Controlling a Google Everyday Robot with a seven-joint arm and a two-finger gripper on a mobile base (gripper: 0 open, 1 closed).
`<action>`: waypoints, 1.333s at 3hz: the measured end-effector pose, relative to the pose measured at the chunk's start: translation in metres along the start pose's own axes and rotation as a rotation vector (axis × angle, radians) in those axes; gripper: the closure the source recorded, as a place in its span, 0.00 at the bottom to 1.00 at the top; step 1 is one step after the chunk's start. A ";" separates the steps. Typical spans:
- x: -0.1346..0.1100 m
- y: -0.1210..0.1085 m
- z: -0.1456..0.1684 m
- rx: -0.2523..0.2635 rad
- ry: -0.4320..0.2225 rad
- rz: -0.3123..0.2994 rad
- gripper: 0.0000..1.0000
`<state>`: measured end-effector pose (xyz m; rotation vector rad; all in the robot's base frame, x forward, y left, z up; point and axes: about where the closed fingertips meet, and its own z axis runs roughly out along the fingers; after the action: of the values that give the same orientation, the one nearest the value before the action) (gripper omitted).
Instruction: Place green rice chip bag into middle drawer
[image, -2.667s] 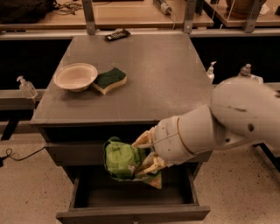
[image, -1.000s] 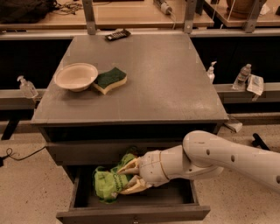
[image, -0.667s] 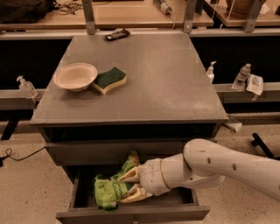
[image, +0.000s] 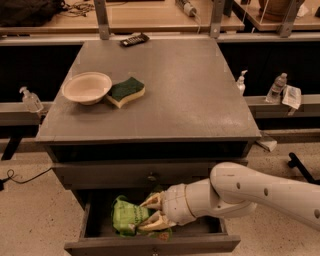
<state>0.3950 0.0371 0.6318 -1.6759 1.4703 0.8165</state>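
- Inside middle drawer (image: 150, 244), pulled open: green rice chip bag (image: 126, 216), lying left of centre.
- Beside it, within same drawer: gripper (image: 150, 213), jaws pinching bag's right side.

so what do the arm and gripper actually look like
The arm is a thick, smooth white shell, rounded like a tube, with a few small dark dots along it and a ringed white wrist. The gripper, down in the open drawer at the bag, has two tapered cream-tan fingers. No cables or lettering show.
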 end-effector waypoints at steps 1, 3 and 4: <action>0.041 -0.001 -0.001 0.053 0.010 0.062 1.00; 0.068 -0.006 -0.001 0.123 0.034 0.051 1.00; 0.071 -0.011 0.002 0.130 0.060 0.019 1.00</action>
<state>0.4159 0.0029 0.5724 -1.6033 1.5486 0.6710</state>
